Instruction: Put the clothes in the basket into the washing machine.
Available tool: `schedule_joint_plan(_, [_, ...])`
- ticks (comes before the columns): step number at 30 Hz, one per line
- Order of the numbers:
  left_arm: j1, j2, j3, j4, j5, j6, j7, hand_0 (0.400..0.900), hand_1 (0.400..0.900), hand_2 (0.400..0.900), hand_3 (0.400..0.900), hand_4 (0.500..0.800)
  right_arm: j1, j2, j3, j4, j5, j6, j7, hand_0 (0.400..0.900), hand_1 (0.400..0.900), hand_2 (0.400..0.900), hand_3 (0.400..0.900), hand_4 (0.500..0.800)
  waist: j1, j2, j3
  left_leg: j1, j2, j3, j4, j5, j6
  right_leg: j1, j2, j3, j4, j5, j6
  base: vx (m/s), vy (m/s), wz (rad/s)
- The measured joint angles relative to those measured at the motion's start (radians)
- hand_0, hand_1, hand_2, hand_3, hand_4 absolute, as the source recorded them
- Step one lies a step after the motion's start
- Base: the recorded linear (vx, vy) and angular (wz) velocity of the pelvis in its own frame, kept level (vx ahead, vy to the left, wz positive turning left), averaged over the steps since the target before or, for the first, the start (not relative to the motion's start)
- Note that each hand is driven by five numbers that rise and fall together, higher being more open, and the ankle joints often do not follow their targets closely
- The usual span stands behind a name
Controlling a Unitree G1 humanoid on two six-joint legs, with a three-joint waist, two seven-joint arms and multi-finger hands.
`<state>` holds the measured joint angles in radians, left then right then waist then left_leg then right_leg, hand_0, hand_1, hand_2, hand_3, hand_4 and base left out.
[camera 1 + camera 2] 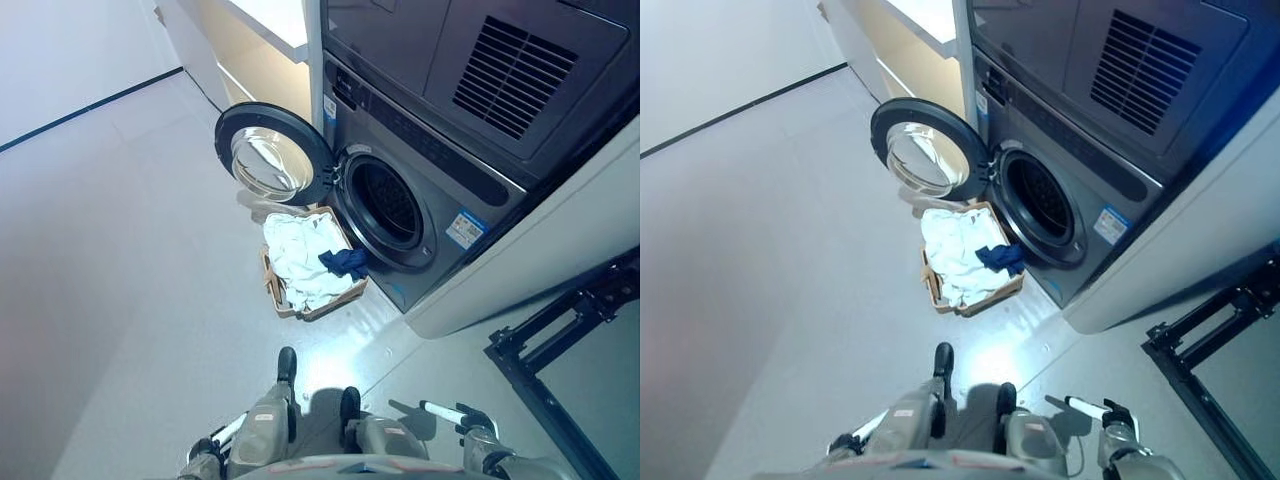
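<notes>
A wicker basket (335, 303) stands on the floor just in front of the grey washing machine (430, 190). It is heaped with white clothes (300, 255), and a dark blue garment (345, 262) lies on its edge nearest the drum. The round door (270, 155) is swung wide open to the left, and the dark drum opening (388, 205) shows no clothes inside. My left hand (212, 445) and right hand (462, 416) hang low at the bottom of the view, far from the basket, fingers straight and holding nothing.
A second grey unit with a vent grille (510, 70) sits on top of the washer. A white panel (560, 240) flanks the washer on the right, with a black metal frame (545, 340) beyond it. A pale counter (270, 25) stands behind the door.
</notes>
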<state>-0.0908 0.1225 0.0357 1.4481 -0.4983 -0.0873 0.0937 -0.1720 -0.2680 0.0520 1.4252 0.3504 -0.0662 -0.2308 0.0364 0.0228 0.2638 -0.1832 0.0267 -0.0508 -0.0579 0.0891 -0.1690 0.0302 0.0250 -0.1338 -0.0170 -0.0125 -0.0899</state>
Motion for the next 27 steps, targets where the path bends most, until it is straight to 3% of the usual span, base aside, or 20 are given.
schedule_joint_plan(2, [0.024, 0.0, 0.0, 0.001, -0.001, 0.005, 0.005, 0.9, 0.9, 0.9, 0.9, 0.8, 0.009, 0.004, -0.007, 0.005, 0.0, -0.001, 0.0, 0.9, 0.9, 0.9, 0.9, 0.8, 0.019, -0.001, -0.023, 0.02, 0.007, 0.005, 0.03, 0.005, 0.018, 0.034, 0.005, 0.024, -0.036, -0.004, 0.006, 0.47, 0.358, -0.26])
schedule_joint_plan(4, [0.037, 0.002, -0.001, -0.004, -0.001, 0.014, 0.01, 0.9, 0.9, 0.9, 0.9, 0.8, 0.013, 0.012, -0.003, 0.001, 0.0, -0.003, 0.0, 0.9, 0.9, 0.9, 0.9, 0.8, 0.018, -0.007, -0.058, 0.013, 0.0, 0.04, 0.051, 0.035, 0.061, 0.025, -0.01, 0.045, -0.033, -0.022, 0.039, 0.3, 0.306, -0.12])
schedule_joint_plan(5, [0.022, 0.003, -0.001, -0.011, 0.0, 0.015, 0.012, 0.9, 0.9, 0.9, 0.9, 0.8, 0.011, 0.014, 0.0, -0.003, 0.001, -0.003, 0.0, 0.9, 0.9, 0.9, 0.9, 0.8, 0.012, -0.013, -0.067, 0.015, -0.009, 0.06, 0.051, 0.074, 0.101, 0.032, -0.022, 0.048, -0.037, -0.029, 0.053, 0.36, 0.386, -0.16])
schedule_joint_plan(6, [0.012, 0.01, -0.005, -0.023, 0.001, 0.016, 0.015, 0.9, 0.9, 0.9, 0.9, 0.8, 0.01, 0.024, 0.002, -0.004, 0.002, -0.002, 0.001, 0.9, 0.9, 0.9, 0.9, 0.8, 0.012, -0.025, -0.075, 0.02, -0.024, 0.082, 0.05, 0.075, 0.19, 0.027, -0.039, 0.047, -0.019, -0.045, 0.082, 0.26, 0.288, -0.15])
schedule_joint_plan(8, [-0.011, 0.034, -0.009, -0.044, 0.008, 0.016, 0.019, 0.9, 0.9, 0.9, 0.9, 0.8, 0.013, 0.051, 0.003, -0.01, 0.005, -0.001, 0.004, 0.9, 0.9, 0.9, 0.9, 0.8, 0.013, -0.058, -0.093, 0.026, -0.05, 0.103, 0.055, 0.055, 0.222, 0.0, -0.075, 0.04, 0.047, -0.066, 0.119, 0.23, 0.278, -0.04])
schedule_joint_plan(10, [-0.052, 0.058, -0.009, -0.055, 0.009, 0.012, 0.02, 0.9, 0.9, 0.9, 0.9, 0.8, 0.009, 0.071, 0.003, -0.017, 0.015, -0.003, 0.012, 0.9, 0.9, 0.9, 0.9, 0.8, 0.011, -0.076, -0.104, 0.048, -0.067, 0.111, 0.054, 0.025, 0.238, -0.026, -0.097, 0.038, 0.144, -0.098, 0.153, 0.18, 0.285, 0.06])
schedule_joint_plan(13, [-0.101, 0.086, -0.032, -0.084, 0.008, -0.006, 0.02, 0.9, 0.9, 0.9, 0.9, 0.8, -0.015, 0.089, 0.007, -0.052, 0.034, -0.018, 0.017, 0.9, 0.9, 0.9, 0.9, 0.8, 0.002, -0.086, -0.105, 0.071, -0.078, 0.111, 0.071, -0.008, 0.261, -0.164, -0.132, 0.042, 0.485, -0.132, 0.188, 0.11, 0.27, 0.03])
schedule_joint_plan(17, [-0.126, 0.109, -0.05, -0.086, 0.008, -0.004, 0.021, 0.9, 0.9, 0.9, 0.9, 0.8, -0.04, 0.096, 0.052, -0.071, 0.043, -0.027, 0.011, 0.9, 0.9, 0.9, 0.9, 0.8, -0.015, -0.095, -0.086, 0.096, -0.093, 0.106, 0.104, -0.044, 0.291, -0.248, -0.166, 0.041, 0.702, -0.069, 0.179, 0.08, 0.136, 0.07])
schedule_joint_plan(18, [-0.138, 0.112, -0.05, -0.086, 0.008, -0.003, 0.024, 0.9, 0.9, 0.9, 0.9, 0.8, -0.051, 0.096, 0.054, -0.094, 0.043, -0.026, 0.011, 0.9, 0.9, 0.9, 0.9, 0.8, -0.015, -0.092, -0.067, 0.11, -0.09, 0.098, 0.103, -0.048, 0.296, -0.255, -0.153, 0.048, 0.711, -0.105, 0.161, 0.07, -0.01, 0.08])
schedule_joint_plan(23, [-0.142, 0.125, -0.049, -0.064, 0.008, -0.002, 0.032, 0.9, 0.9, 0.9, 0.9, 0.8, -0.086, 0.095, 0.102, -0.151, 0.042, -0.039, 0.008, 0.9, 0.9, 0.9, 0.9, 0.8, -0.013, -0.083, -0.02, 0.107, -0.083, 0.099, 0.099, -0.048, 0.299, -0.276, -0.105, 0.041, 0.417, -0.112, 0.168, 0.08, -0.068, 0.16])
schedule_joint_plan(25, [-0.132, 0.128, -0.049, -0.056, 0.008, -0.002, 0.034, 0.9, 0.9, 0.9, 0.9, 0.8, -0.087, 0.097, 0.122, -0.178, 0.039, -0.041, 0.008, 0.9, 0.9, 0.9, 0.9, 0.8, -0.011, -0.083, -0.016, 0.105, -0.083, 0.098, 0.087, -0.045, 0.291, -0.249, -0.078, 0.083, 0.218, -0.105, 0.178, 0.09, -0.148, 0.22])
schedule_joint_plan(27, [-0.114, 0.126, -0.045, -0.047, 0.007, -0.003, 0.036, 0.9, 0.9, 0.9, 0.9, 0.8, -0.08, 0.098, 0.123, -0.208, 0.03, -0.04, 0.007, 0.9, 0.9, 0.9, 0.9, 0.8, -0.012, -0.086, -0.014, 0.104, -0.093, 0.086, 0.066, -0.041, 0.275, -0.243, -0.084, 0.099, 0.072, -0.063, 0.202, 0.1, -0.204, 0.31])
